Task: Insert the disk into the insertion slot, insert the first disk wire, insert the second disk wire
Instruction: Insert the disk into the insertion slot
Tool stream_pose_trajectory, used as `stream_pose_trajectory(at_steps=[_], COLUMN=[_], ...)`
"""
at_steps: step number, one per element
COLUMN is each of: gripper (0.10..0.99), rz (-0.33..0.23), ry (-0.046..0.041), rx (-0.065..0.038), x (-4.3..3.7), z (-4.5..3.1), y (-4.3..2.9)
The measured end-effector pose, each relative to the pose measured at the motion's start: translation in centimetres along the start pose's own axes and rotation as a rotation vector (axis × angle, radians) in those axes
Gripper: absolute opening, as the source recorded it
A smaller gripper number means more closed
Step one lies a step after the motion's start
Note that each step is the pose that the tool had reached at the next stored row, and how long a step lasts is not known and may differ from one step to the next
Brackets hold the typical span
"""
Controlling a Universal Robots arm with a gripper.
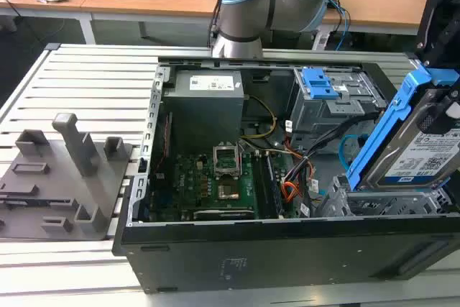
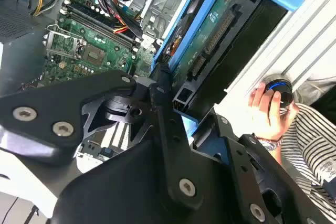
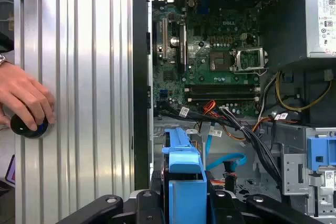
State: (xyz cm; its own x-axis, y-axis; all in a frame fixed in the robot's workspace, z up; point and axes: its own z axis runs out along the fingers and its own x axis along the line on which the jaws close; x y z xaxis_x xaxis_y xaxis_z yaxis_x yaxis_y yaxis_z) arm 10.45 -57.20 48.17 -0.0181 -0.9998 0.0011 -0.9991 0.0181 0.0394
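Blue-framed disk pinched in tool | exterior view: tilted @ insertion slot | both wrist views: hand

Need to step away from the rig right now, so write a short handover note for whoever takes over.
The hand is shut on the disk in its blue carrier, held tilted at the exterior view's right.
The insertion slot sits just below the disk, not yet filled.
The first disk wire lies loose inside the case near the motherboard; the disk's connectors are bare.
Done: disk is in the hand. Left: seating the disk, both wires.
A person's hand rests on a round controller on the table.
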Motion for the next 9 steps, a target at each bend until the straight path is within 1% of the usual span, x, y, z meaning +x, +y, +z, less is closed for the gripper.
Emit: stream_pose_trajectory(at_steps=[4, 9], gripper=[0.365, 0.365], rz=[0.000, 0.000], ry=[-0.0001, 0.0001], rx=[0.000, 0.000], x=[0.00, 0.00], z=[0.51, 0.96], y=[-0.02, -0.04])
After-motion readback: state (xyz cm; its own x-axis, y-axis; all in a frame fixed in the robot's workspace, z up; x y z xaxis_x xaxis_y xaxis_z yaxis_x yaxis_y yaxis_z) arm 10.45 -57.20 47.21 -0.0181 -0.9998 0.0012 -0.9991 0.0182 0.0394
